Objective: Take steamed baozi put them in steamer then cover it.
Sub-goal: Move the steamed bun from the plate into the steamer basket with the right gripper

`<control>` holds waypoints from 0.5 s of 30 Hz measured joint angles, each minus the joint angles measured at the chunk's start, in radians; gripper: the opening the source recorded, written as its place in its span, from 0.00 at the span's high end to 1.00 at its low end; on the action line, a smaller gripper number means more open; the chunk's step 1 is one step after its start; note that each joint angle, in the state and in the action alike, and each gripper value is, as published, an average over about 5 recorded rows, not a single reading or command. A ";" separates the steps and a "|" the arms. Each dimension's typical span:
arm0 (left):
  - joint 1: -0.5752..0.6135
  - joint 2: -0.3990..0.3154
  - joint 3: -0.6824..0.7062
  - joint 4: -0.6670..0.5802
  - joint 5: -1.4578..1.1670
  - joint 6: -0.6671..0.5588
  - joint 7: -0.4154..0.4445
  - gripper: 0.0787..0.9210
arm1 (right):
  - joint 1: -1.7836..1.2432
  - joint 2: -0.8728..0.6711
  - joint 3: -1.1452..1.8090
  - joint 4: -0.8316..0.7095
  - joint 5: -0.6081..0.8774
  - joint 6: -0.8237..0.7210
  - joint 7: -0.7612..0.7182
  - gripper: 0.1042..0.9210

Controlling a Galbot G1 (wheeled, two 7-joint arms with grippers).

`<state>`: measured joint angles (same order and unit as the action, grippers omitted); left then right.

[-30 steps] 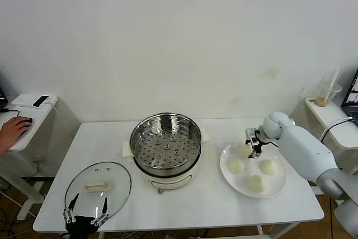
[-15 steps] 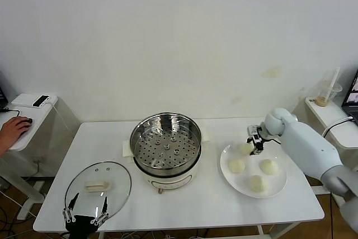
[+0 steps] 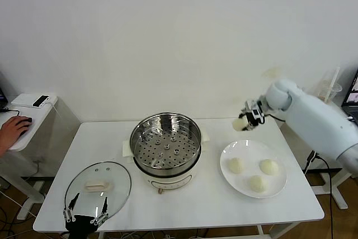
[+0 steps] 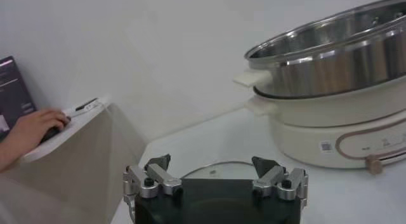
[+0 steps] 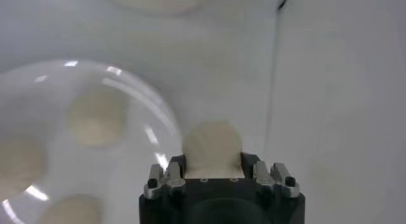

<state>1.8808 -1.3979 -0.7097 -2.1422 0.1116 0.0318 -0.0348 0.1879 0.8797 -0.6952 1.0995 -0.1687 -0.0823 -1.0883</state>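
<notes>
One steamed baozi (image 3: 240, 123) is pinched between the fingers of the right tool (image 3: 250, 117), which are still fairly wide apart around it, and it is held in the air above the desk (image 3: 212, 205), at about 11 o'clock from the white plate (image 3: 279, 186). In the right wrist view the bun (image 5: 212, 143) is seen seated between the two fingers. Three more baozi (image 3: 236, 165) are seen on the plate. At 9 o'clock from the plate, the steamer (image 3: 166, 144) is standing uncovered, its perforated tray bare. The glass cover (image 3: 98, 186) is lying flat at the steamer's 8 o'clock. The left tool (image 3: 85, 215) is parked at the cover's near edge, fingers spread wide, nothing held.
</notes>
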 measured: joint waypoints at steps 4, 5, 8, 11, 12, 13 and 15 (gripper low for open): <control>-0.005 0.003 -0.006 0.001 -0.006 0.001 0.001 0.12 | 0.086 0.027 -0.065 0.034 0.069 -0.001 0.007 0.46; -0.006 0.003 -0.008 0.001 -0.008 0.002 0.001 0.12 | 0.106 0.036 -0.082 0.042 0.086 0.000 0.009 0.46; -0.010 0.002 -0.012 0.001 -0.013 0.005 0.003 0.12 | 0.163 0.069 -0.134 0.063 0.135 0.003 0.020 0.46; -0.010 0.001 -0.016 0.000 -0.016 0.008 0.004 0.12 | 0.213 0.107 -0.188 0.077 0.180 0.012 0.036 0.46; -0.009 0.001 -0.017 -0.001 -0.016 0.009 0.005 0.12 | 0.227 0.121 -0.207 0.080 0.194 0.017 0.043 0.46; -0.009 0.002 -0.019 -0.003 -0.017 0.011 0.005 0.12 | 0.239 0.135 -0.226 0.082 0.207 0.022 0.050 0.46; -0.009 0.003 -0.022 -0.007 -0.019 0.014 0.006 0.12 | 0.257 0.165 -0.263 0.085 0.227 0.039 0.066 0.46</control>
<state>1.8719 -1.3946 -0.7321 -2.1490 0.0926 0.0454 -0.0288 0.4450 1.0444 -0.9578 1.1841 0.0586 -0.0434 -1.0224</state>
